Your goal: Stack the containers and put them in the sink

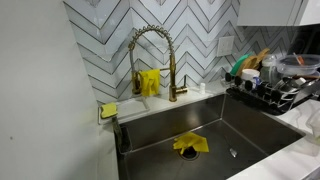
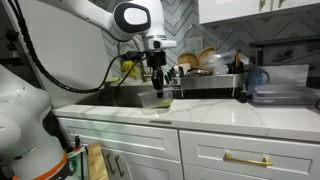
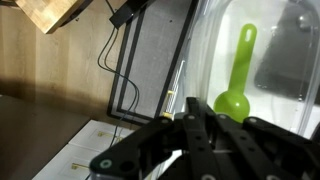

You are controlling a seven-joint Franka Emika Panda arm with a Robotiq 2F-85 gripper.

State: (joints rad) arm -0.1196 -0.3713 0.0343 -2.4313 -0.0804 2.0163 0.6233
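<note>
Tub [image 2: 156, 101] of thin clear plastic with rounded corners, held above the white counter [image 2: 240, 116] beside the sink [image 1: 255, 130]; a green spoon-shaped piece [image 3: 236, 78] lies inside. Gripper [image 2: 159, 86] clenched, apparently on the tub's near wall. Judged light, flexible and slick: the wall likely bows under a pinch, so the stiffer rim near a corner offers the best hold. Sink: deep brushed steel; faucet [image 1: 172, 80] gold, spring-necked; yellow cloth [image 1: 190, 144] near the drain.
</note>
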